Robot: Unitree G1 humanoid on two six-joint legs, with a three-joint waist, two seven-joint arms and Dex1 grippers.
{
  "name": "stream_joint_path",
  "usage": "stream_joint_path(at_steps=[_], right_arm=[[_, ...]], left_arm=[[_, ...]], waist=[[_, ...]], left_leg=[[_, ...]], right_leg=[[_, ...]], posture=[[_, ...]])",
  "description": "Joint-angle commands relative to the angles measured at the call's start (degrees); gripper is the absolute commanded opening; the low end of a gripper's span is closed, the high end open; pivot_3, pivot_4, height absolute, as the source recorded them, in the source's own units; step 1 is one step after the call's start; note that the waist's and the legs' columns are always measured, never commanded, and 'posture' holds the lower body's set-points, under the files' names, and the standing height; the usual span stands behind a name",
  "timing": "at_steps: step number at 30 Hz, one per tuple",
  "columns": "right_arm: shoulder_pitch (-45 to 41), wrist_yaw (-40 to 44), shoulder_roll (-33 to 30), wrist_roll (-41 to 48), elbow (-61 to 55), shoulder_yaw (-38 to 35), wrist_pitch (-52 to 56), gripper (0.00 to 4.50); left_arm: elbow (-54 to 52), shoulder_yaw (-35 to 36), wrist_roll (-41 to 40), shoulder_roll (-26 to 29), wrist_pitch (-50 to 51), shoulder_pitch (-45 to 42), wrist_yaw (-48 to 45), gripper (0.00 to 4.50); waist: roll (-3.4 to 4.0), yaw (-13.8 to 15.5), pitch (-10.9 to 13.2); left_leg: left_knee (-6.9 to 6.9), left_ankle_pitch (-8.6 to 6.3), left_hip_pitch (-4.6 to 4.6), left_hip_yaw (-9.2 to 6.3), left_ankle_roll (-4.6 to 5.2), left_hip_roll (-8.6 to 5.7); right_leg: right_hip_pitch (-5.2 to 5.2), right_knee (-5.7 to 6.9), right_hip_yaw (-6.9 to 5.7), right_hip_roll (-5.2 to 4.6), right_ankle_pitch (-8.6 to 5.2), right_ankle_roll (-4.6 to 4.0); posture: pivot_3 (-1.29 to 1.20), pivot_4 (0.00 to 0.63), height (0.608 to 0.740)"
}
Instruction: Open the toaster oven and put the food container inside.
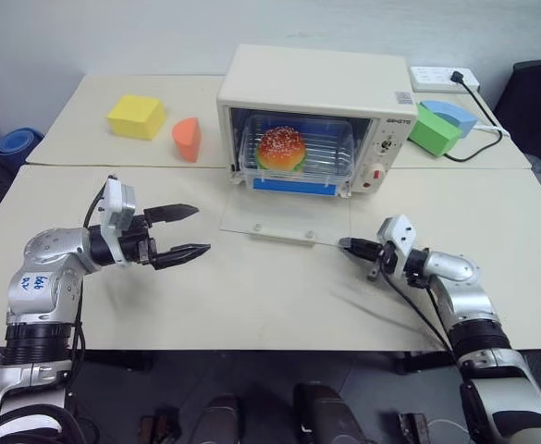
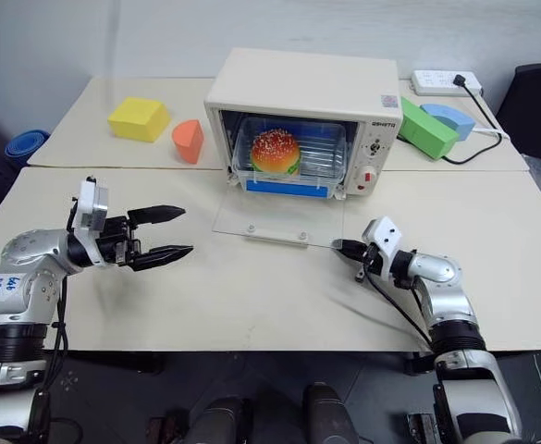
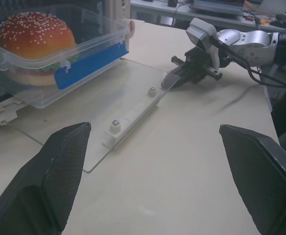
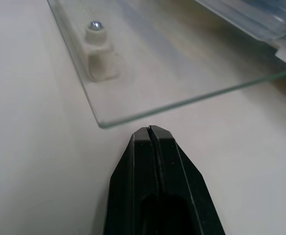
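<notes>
The cream-white toaster oven [image 1: 316, 88] stands at the back middle of the table. Its glass door [image 1: 284, 219] lies folded down flat, the white handle [image 3: 132, 117] at its front edge. The clear food container [image 1: 298, 153] with a blue clip and a toy hamburger sits in the oven's mouth, its front end sticking out over the door. My left gripper [image 1: 202, 229] is open and empty, hovering left of the door and pointing toward it. My right gripper [image 1: 342, 243] is shut on nothing, its tip just off the door's front right corner [image 4: 101, 122].
A yellow block [image 1: 136, 116] and an orange wedge [image 1: 188, 139] lie left of the oven. Right of it are a green block [image 1: 434, 131], a blue piece [image 1: 452, 113] and a power strip [image 1: 444, 79] with a black cable. A seam runs between two tables.
</notes>
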Motion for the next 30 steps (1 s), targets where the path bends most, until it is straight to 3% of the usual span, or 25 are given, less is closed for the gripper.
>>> stream_joint_path(at_steps=[1,9,30], right_arm=[[0.48,0.75,0.77,6.14,-6.41,-3.69,2.78,0.00],[-0.19,-4.21,3.45,20.99,-21.07,-10.16,19.99,0.00],[-18.41,-12.69,7.38,19.39,-7.52,-11.45,23.54,0.00]], left_arm=[[-2.29,2.83,-2.34,0.51,0.88,-0.15,1.44,4.48],[-3.21,3.97,-3.33,0.90,2.30,0.57,2.84,4.48],[-3.40,2.83,-2.87,-0.65,1.92,0.50,4.40,4.48]], waist=[[0.01,0.15,0.01],[0.03,0.21,0.01],[0.04,0.17,0.02]], left_leg=[[0.00,0.00,0.00,-0.01,0.00,0.00],[0.00,-0.02,-0.02,-0.09,-0.04,-0.01],[-0.10,-0.03,-0.11,-0.06,-0.03,-0.01]], right_leg=[[-0.01,-0.01,0.00,0.00,0.00,0.00],[0.00,-0.06,-0.02,-0.04,0.00,0.00],[-0.07,0.00,-0.03,-0.05,0.00,0.00]], posture=[[0.00,0.150,0.740],[0.00,0.150,0.740],[0.00,0.150,0.740]])
